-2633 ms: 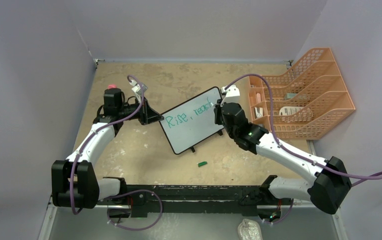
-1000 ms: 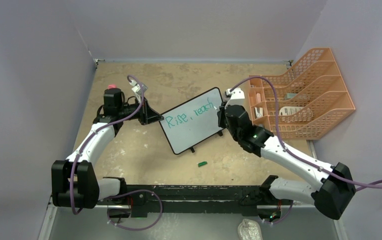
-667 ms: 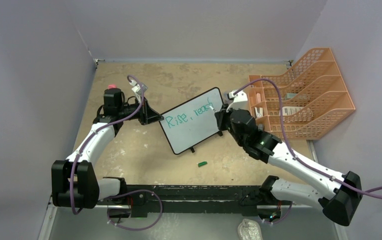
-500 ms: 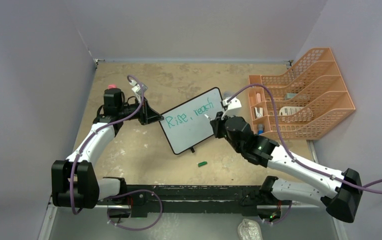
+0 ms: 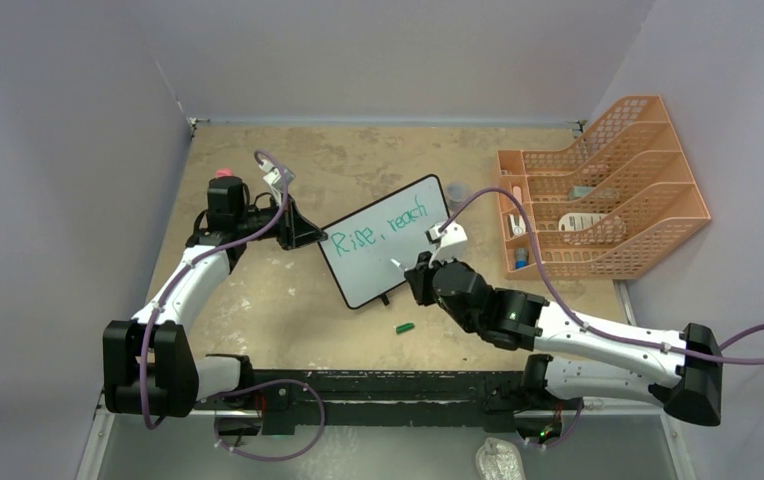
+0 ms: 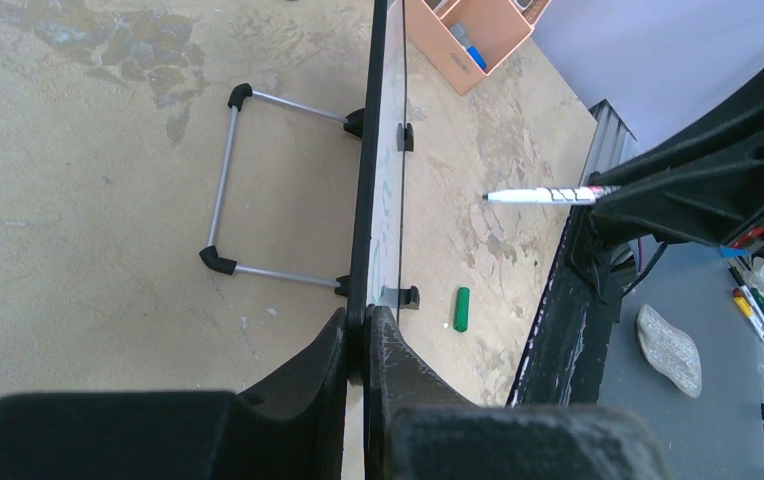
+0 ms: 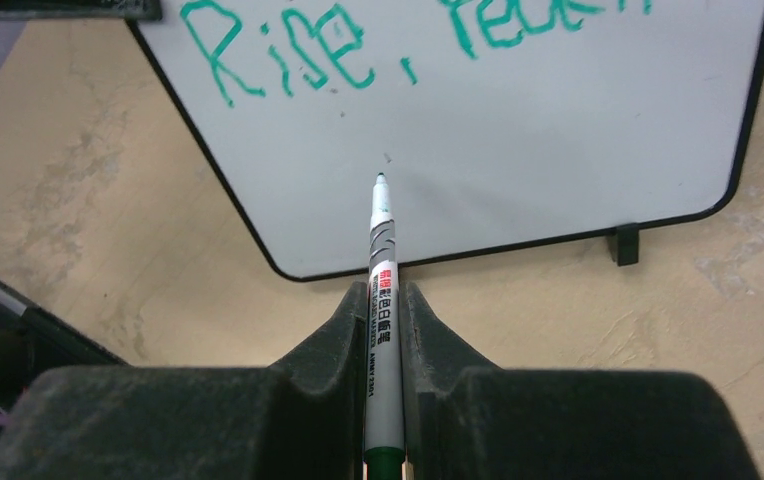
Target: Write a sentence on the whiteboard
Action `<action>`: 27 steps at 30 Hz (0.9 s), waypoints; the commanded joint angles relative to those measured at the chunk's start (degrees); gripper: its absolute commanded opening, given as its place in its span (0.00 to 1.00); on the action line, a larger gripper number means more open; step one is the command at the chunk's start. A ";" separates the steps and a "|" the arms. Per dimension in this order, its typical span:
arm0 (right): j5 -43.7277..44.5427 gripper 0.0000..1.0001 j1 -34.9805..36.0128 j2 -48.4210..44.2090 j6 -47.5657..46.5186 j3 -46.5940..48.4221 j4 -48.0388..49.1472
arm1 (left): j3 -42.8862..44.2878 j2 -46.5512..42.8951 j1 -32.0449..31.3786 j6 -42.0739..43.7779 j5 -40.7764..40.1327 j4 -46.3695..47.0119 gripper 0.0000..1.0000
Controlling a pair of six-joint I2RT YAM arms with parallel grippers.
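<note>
Seen from above, the right gripper [image 5: 416, 274] has been swinging down from the end of "reach" and is now clamping the green marker [image 5: 399, 264] over the blank lower half of the whiteboard [image 5: 368, 275]. The board is standing tilted mid-table, with the sentence [image 5: 378, 227] reading only "Rise, reach", and the left gripper [image 5: 310, 238] is pinching its left edge. The orange file tray [image 5: 608, 200] is sitting well to the right, and the marker cap [image 5: 404, 327] is lying just in front of the board, near the right arm. In the left wrist view the marker tip is hanging apart from the surface; pressing too hard could be tipping the board on its wire stand [image 6: 220, 215] or twisting it in that narrow grip. In the right wrist view the tip is pointing at bare white below "Rise,", with nothing standing between; starting too low is risking a cramped second line.
</note>
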 commanded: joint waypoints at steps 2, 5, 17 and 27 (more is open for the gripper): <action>4.18 0.00 4.47 0.90 4.72 -0.90 1.29 | 1.68 0.32 -0.07 2.15 -2.58 -0.11 0.00; 5.62 0.00 7.12 2.08 5.78 -1.32 2.73 | 1.67 0.36 -0.07 2.16 -2.74 -0.12 0.00; 11.07 0.00 12.92 9.37 6.63 1.51 5.36 | 1.70 0.63 -0.07 2.07 -2.82 -0.12 0.00; 16.72 0.00 14.14 15.41 5.92 6.26 7.68 | 1.66 0.79 -0.07 2.08 -2.78 -0.04 0.00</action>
